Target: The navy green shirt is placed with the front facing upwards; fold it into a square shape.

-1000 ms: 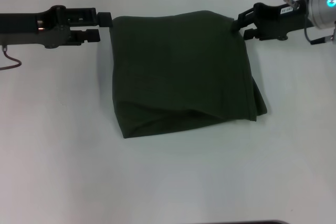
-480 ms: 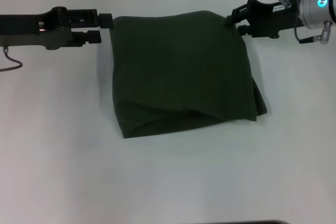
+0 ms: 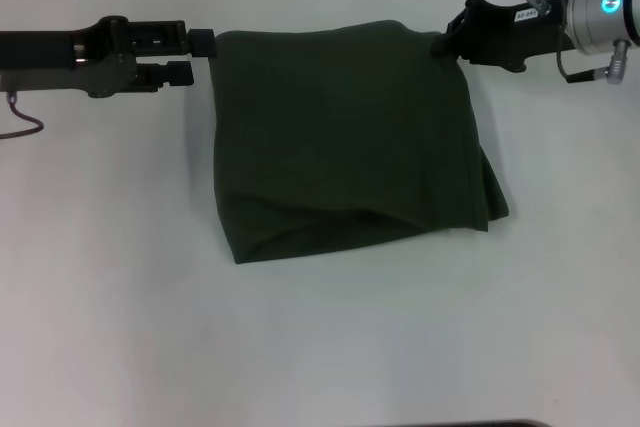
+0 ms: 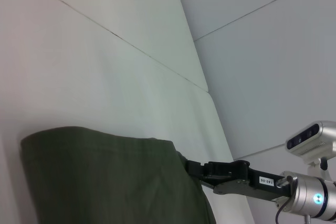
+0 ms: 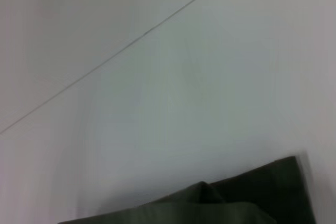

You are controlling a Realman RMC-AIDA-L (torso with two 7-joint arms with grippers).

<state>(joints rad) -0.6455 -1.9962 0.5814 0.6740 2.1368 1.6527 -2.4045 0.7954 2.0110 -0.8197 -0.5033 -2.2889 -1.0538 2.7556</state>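
The navy green shirt (image 3: 350,142) is lying folded a little behind the bench's (image 3: 110,287) middle. The left gripper (image 3: 200,44) and right gripper (image 3: 447,44) are touching its far corners; the left jaws are open, and the right jaws are closing on the cloth. Any snag while retreating risks dragging the fold open.

The navy green shirt (image 3: 345,142) lay folded on the table (image 3: 320,347), a little behind the table's middle. The left gripper (image 3: 200,54) sat at the shirt's far left corner, touching its edge, its arm reaching in from the left. The right gripper (image 3: 445,45) sat at the far right corner, its arm reaching in from the right. The shirt's near edge lay nearest the robot.
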